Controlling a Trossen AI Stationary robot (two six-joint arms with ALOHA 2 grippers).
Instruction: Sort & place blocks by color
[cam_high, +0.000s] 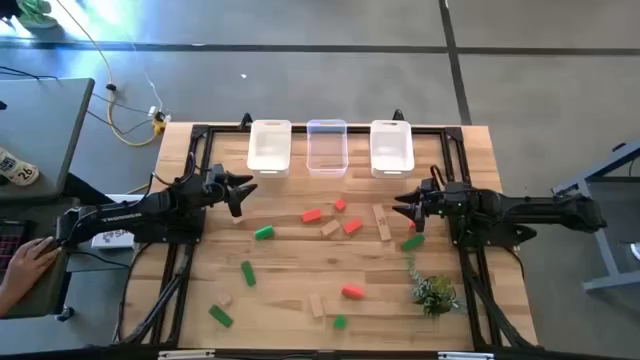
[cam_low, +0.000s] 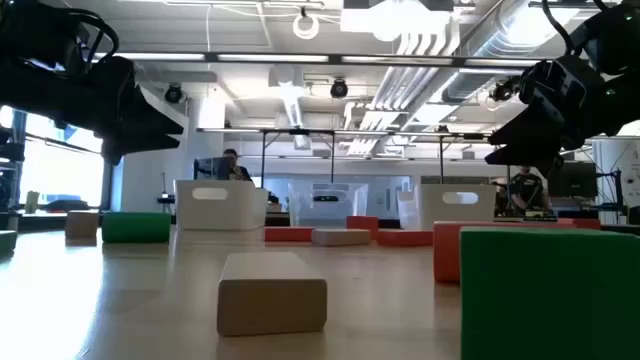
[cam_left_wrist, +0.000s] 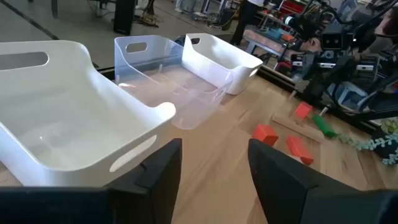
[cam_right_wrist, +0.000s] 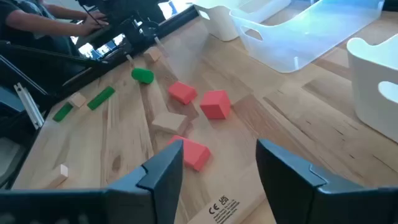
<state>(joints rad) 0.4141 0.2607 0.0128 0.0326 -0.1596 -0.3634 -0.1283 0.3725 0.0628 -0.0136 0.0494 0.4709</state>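
Both the left gripper and right gripper hover fingers apart, so each should descend squarely over one of the blocks.

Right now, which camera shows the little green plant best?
The high view: the little green plant lies whole on the table's near right part, just on the near side of the right arm. The left wrist view catches only pale sprigs at its edge. The low and right wrist views do not show it.
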